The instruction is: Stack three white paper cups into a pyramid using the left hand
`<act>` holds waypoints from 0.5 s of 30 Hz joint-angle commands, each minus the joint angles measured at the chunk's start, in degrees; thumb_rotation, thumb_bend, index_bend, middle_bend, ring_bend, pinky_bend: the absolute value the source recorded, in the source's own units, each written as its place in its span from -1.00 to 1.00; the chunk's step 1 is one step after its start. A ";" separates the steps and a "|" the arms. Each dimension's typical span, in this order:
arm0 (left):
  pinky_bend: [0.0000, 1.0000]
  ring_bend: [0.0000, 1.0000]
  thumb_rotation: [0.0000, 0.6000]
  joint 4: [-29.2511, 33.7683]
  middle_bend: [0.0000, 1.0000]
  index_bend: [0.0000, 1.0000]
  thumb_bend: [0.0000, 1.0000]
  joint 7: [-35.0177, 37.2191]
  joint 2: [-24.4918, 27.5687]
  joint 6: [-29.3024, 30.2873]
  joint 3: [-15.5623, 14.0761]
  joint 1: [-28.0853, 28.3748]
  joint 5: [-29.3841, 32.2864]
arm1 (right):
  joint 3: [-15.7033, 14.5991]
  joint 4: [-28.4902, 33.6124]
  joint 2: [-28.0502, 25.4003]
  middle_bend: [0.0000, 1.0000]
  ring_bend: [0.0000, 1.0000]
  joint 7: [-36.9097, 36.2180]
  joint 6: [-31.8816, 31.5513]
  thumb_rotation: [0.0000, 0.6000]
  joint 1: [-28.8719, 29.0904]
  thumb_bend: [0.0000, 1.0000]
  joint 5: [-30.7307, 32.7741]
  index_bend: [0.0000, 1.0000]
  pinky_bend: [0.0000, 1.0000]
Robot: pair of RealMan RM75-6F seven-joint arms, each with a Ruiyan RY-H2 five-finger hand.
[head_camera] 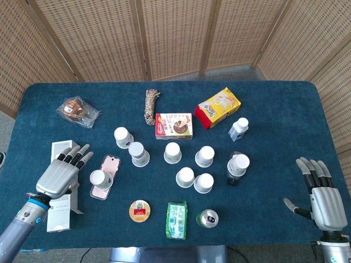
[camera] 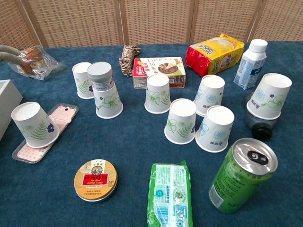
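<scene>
We see white paper cups (camera: 180, 121) standing upside down mid-table, light and thin-walled, so we judge a gentle grasp around the sidewall best. Our left hand (head_camera: 60, 172) hovers empty, fingers extended, over the white box (head_camera: 61, 183); the right hand (head_camera: 323, 197) rests open, well apart.
</scene>
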State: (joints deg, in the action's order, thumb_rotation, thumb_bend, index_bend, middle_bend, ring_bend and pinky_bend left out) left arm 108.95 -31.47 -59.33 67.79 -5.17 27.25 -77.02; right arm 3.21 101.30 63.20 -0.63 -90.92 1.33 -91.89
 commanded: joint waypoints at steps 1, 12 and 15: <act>-0.63 -1.00 1.00 -0.74 -1.00 -1.00 -0.38 0.57 -0.32 -0.67 -0.46 -0.43 -0.38 | -0.01 0.03 -0.01 -1.00 -1.00 0.01 -0.03 1.00 -0.02 -0.62 -0.03 -1.00 -1.00; -0.54 -0.98 1.00 -2.72 -0.93 -1.00 -0.38 -0.33 -2.86 -2.66 -0.66 -1.27 -0.97 | 0.08 -0.07 -0.01 -1.00 -1.00 -0.02 0.10 1.00 0.04 -0.63 0.29 -1.00 -1.00; -0.52 -0.97 1.00 -3.03 -0.91 -1.00 -0.38 -1.32 -3.64 -3.10 -0.42 -1.31 -0.44 | 0.07 -0.10 -0.03 -1.00 -1.00 -0.10 0.09 1.00 0.06 -0.63 0.23 -1.00 -1.00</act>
State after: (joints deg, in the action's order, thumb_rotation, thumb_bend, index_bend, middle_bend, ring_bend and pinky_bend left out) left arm 106.05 -32.59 -62.76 64.84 -5.69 25.97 -77.63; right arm 3.28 101.20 63.17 -0.73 -90.83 1.39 -91.66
